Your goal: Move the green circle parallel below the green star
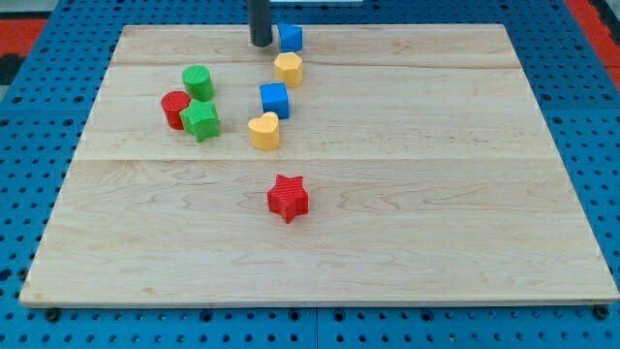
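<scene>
The green circle (198, 80) sits at the board's upper left. The green star (201, 119) lies just below it, toward the view's bottom, touching the red circle (176, 109) on its left. My tip (262, 44) is at the view's top centre, right of and above the green circle, with a clear gap to it. The tip stands just left of a small blue block (291, 38).
A yellow block (288, 69), a blue cube (275, 100) and a yellow heart-like block (263, 130) run down the middle. A red star (288, 198) lies nearer the view's bottom. The wooden board (436, 194) rests on a blue pegboard.
</scene>
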Tool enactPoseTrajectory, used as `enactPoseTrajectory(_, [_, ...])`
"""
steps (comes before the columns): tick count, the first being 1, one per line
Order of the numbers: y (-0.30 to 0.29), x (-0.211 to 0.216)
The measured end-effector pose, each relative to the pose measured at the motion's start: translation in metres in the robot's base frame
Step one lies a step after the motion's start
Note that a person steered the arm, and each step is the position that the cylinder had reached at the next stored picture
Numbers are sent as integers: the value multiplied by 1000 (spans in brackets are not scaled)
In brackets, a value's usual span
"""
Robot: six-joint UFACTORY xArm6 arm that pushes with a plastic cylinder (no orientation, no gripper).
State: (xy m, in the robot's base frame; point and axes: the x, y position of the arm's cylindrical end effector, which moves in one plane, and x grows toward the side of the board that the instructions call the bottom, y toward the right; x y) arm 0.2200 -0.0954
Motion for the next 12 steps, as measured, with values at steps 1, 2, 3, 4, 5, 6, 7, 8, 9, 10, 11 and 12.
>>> enactPoseTrajectory(1, [-53,0])
enactPoseTrajectory(2, [-80,10])
enactPoseTrajectory(3, [-68,28])
enactPoseTrajectory(4, [-68,29])
enactPoseTrajectory(5, [-68,34])
enactPoseTrajectory(6, [-73,56])
enactPoseTrajectory(7, [-73,64])
enactPoseTrajectory(8, [-73,68])
enactPoseTrajectory(9, [-58,88])
enactPoseTrajectory(10, [-36,91])
enactPoseTrajectory(11, [-31,112])
enactPoseTrajectory(12, [-37,145])
